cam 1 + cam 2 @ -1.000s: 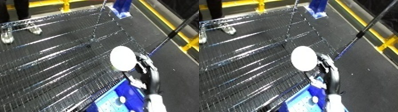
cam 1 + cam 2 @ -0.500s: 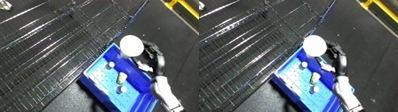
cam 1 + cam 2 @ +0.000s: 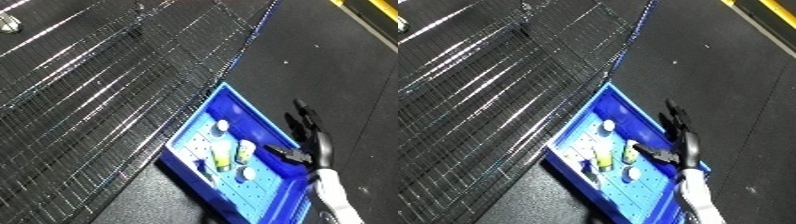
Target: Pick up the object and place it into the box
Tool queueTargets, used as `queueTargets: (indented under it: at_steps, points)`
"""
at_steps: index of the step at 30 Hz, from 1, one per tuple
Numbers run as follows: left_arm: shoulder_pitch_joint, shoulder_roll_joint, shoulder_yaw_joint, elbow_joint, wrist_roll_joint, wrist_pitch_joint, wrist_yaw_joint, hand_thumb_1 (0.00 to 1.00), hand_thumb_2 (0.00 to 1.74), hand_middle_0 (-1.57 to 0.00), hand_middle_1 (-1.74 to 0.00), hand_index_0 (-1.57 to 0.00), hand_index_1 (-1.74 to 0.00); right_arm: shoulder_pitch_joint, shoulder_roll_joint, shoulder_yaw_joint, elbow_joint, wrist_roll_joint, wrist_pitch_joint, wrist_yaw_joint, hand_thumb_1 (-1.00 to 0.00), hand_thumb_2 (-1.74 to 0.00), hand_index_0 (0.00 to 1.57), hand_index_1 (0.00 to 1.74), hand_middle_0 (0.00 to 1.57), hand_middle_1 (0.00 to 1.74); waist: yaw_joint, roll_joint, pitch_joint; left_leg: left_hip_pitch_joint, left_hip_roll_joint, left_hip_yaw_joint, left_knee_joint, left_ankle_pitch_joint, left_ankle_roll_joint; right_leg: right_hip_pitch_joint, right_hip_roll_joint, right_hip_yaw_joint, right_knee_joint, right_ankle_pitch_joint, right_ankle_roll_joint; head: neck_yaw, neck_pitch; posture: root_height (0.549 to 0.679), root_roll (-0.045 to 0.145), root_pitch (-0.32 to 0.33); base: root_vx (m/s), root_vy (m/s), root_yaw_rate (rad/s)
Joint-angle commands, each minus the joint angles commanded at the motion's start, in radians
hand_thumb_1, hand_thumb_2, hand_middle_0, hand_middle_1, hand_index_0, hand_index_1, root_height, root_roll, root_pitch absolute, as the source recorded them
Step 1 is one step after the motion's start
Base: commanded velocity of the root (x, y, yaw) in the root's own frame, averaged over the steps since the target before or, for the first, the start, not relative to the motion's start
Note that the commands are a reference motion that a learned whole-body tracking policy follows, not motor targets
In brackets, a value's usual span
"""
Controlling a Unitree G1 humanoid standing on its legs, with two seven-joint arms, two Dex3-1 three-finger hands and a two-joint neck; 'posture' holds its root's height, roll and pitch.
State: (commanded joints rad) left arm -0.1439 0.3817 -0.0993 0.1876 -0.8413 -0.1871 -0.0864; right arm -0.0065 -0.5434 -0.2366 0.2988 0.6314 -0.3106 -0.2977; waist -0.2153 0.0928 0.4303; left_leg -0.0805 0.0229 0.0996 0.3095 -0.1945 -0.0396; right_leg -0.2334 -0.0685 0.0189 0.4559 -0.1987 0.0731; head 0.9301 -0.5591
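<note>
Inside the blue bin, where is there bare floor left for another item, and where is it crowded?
The bin has bare floor at its far corner, beyond the small items, and at the near end toward the view's lower edge. The middle is crowded with those items, and the open right hand hangs over the right rim.

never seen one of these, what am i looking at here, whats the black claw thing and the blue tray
Both pictures show one moment, seen from the two eyes of a camera on a humanoid robot's head, looking down. The black claw is the robot's right hand on a white forearm; its fingers are spread and it holds nothing. It hangs over the right rim of the blue bin, which sits on a dark floor beside a wire mesh surface. Several small objects, white and yellowish, lie inside the bin. The left hand is out of sight.
</note>
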Motion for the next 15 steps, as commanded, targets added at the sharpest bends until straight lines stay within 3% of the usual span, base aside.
queueTargets:
  at_steps: [15]
  points:
    - [0.012, -0.004, -0.017, -0.024, 0.004, 0.018, -0.005, 1.00, 1.74, -1.57, -1.74, -1.57, -1.74, -0.031, 0.014, 0.058, -0.086, -0.081, 0.015, 0.008, 0.00, 0.00, 0.00, 0.00, 0.00, 0.00, 0.027, -0.001, 0.005, -0.005, -0.012, -0.024, -0.011, 0.015, 0.0015, 0.003, 0.0039, -0.006, 0.004, -0.002, -0.0063, -0.051, 0.001, 0.671, 0.066, 0.009, 0.018, -0.008, 0.065]
